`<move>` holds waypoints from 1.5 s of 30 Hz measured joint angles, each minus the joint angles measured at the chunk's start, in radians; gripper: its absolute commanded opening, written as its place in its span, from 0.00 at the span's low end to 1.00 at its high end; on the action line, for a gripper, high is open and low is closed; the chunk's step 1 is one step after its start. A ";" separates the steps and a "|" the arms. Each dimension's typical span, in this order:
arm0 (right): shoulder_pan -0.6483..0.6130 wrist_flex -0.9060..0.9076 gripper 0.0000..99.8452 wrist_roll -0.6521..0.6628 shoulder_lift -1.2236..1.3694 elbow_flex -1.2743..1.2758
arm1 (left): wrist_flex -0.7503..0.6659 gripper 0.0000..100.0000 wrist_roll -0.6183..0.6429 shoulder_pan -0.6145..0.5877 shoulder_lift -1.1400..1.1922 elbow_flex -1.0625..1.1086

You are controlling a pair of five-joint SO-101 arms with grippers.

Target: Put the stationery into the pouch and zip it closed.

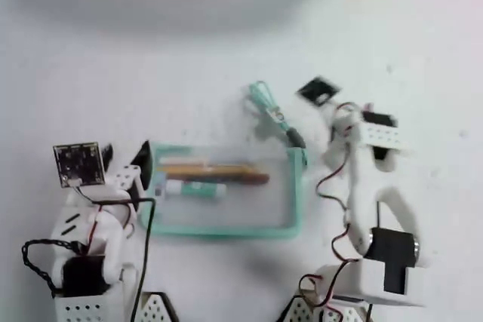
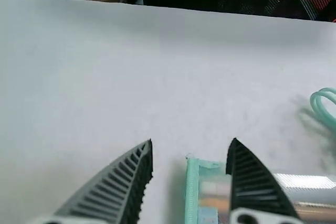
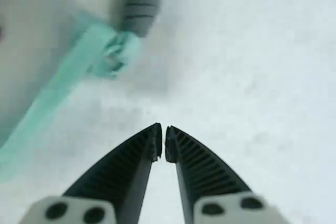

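Likely light and floppy, the clear pouch [image 1: 219,230] lies centred on the desk [image 1: 113,58], pencil [image 1: 215,173] inside; its stiffer teal edge seems the surest hold. The left end effector [image 2: 191,141] gapes astride one corner; the right end effector [image 3: 161,129] is pinched empty beside the zipper pull [image 3: 113,56].

right pincer [image 3: 161,149], tips together, near the teal pouch [image 3: 63,85] edge.

White arms [image 1: 381,205], black motors [image 1: 392,253], ribbed dark jaws
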 measured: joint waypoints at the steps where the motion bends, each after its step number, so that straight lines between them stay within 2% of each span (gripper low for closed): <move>1: 0.012 0.000 0.02 -0.003 0.000 -0.026 | -0.012 0.18 -0.018 0.000 0.000 0.003; 4: 0.015 0.005 0.02 -0.064 0.000 -0.104 | -0.034 0.08 -0.080 0.000 0.000 0.008; 7: 0.011 0.095 0.02 -0.267 -0.044 -0.212 | -0.008 0.09 -0.129 0.000 0.002 -0.058; 10: -0.014 0.235 0.02 -0.508 -0.152 -0.344 | 0.078 0.09 -0.190 0.018 -0.002 -0.181; 13: -0.077 0.350 0.02 -0.632 -0.279 -0.456 | 0.163 0.09 -0.253 0.031 -0.006 -0.327; 18: -0.259 0.462 0.02 -0.678 -0.522 -0.592 | 0.307 0.09 -0.327 0.035 0.147 -0.638; 25: -0.489 0.485 0.02 -0.786 -0.899 -0.687 | 0.526 0.09 -0.310 0.035 0.514 -1.151; 30: -0.559 0.485 0.02 -0.813 -1.140 -0.697 | 0.594 0.09 -0.298 0.041 0.534 -1.410; 38: -0.568 0.600 0.02 -0.813 -1.441 -0.709 | 0.657 0.09 -0.298 0.041 0.293 -1.439; 45: -0.566 0.684 0.02 -0.813 -1.651 -0.704 | 0.666 0.09 -0.347 0.041 -0.035 -1.280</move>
